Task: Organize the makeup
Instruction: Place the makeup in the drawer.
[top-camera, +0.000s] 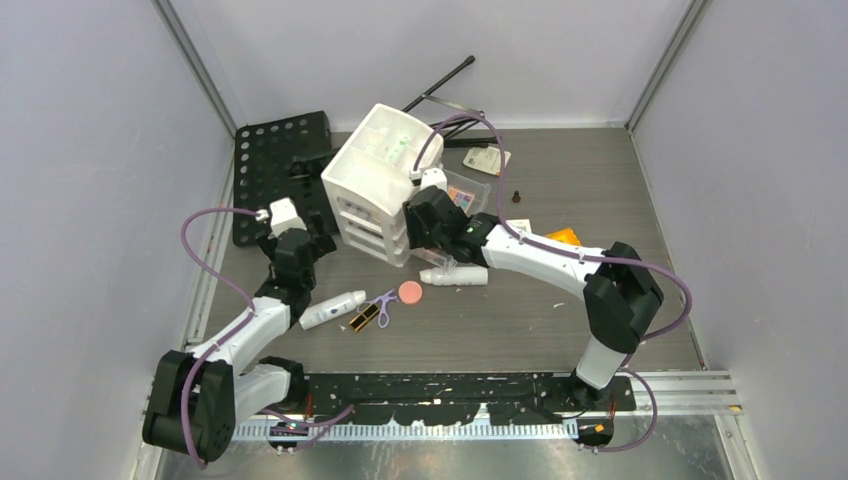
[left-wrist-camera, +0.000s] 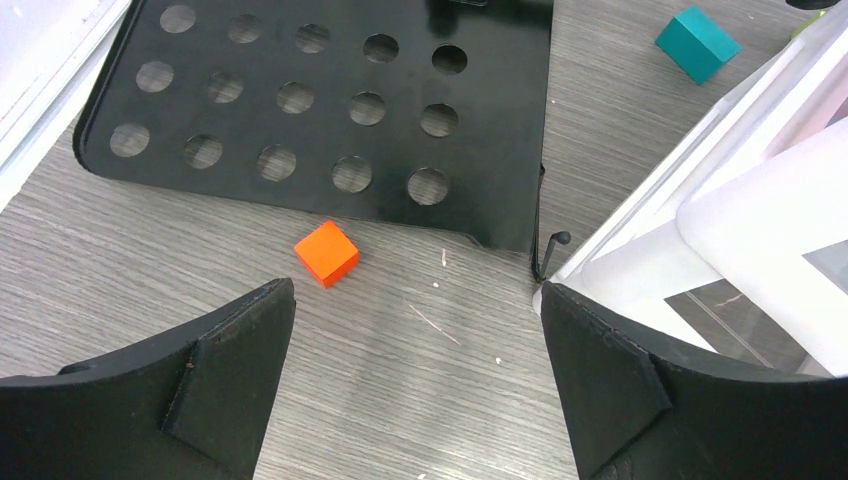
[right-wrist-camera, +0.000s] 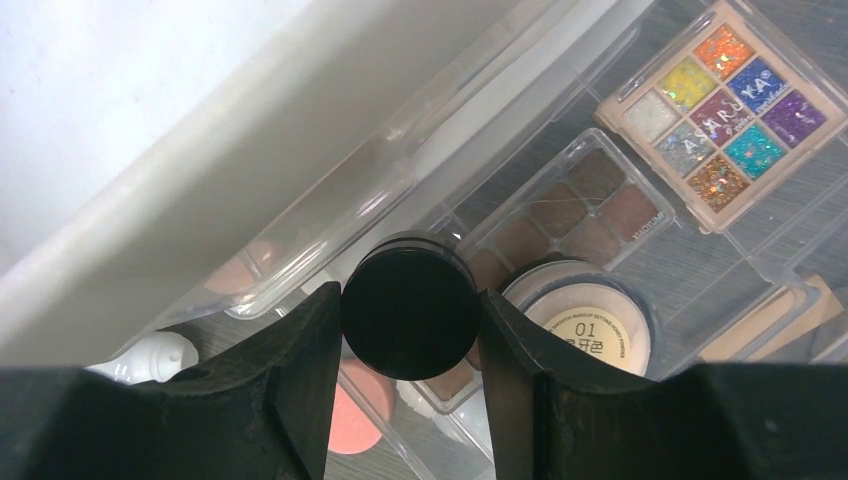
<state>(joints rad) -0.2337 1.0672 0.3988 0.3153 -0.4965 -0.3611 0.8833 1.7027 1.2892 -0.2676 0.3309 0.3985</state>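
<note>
Makeup (top-camera: 455, 275) is in two lots: some lies in the clear tray (right-wrist-camera: 470, 120) just right of the white drawer unit (top-camera: 370, 180), and the rest is loose on the table nearer me. My right gripper (right-wrist-camera: 410, 300) is clamped on a black round-topped piece (right-wrist-camera: 408, 330). I think it is a jar or a cap, but I only see it end-on. It hangs over a brown palette (right-wrist-camera: 570, 205) and a powder compact (right-wrist-camera: 590, 325), with a glitter palette (right-wrist-camera: 725, 110) beyond. Loose near the centre are a pink compact (top-camera: 410, 292), a lipstick (top-camera: 365, 318) and a white tube (top-camera: 332, 310). My left gripper (left-wrist-camera: 415, 300) stands wide open and empty over bare table, with an orange block (left-wrist-camera: 326, 253) just beyond it. My worry is that the fingers pinch only the round rim, so the piece may swivel or slip out onto the palettes. The tray is also crowded, so a careless release could leave it tilted on a lid
</note>
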